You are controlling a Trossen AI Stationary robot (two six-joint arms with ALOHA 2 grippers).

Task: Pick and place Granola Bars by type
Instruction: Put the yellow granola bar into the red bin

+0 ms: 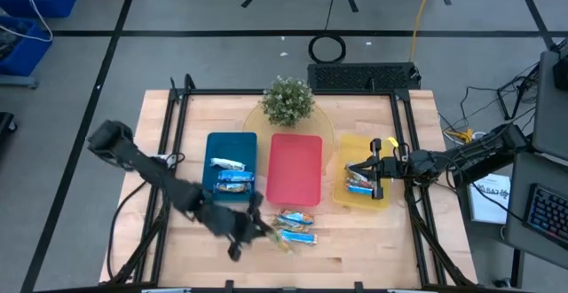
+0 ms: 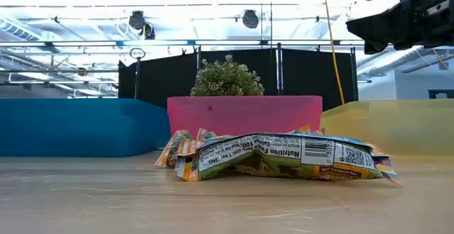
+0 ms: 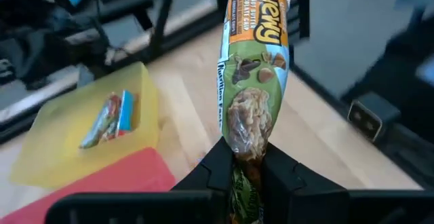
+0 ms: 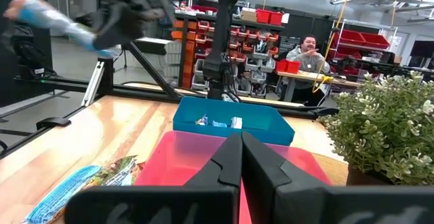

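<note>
The left gripper (image 1: 257, 225) hangs over the table's front, just left of the loose granola bars (image 1: 295, 225), its jaws pinched on a green-and-orange bar (image 3: 252, 81). Three bars (image 1: 229, 174) lie in the blue tray (image 1: 213, 142). Beyond the red tray (image 1: 295, 169), the right gripper (image 1: 355, 170) hovers empty, jaws shut, over the yellow tray (image 1: 342, 195), where a few bars lie.

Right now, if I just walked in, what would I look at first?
Probably the three bright trays in a row, blue tray, red tray and yellow tray, behind a little pile of granola bars. Then the left gripper, near the table's front edge, pinching a green bar.
</note>
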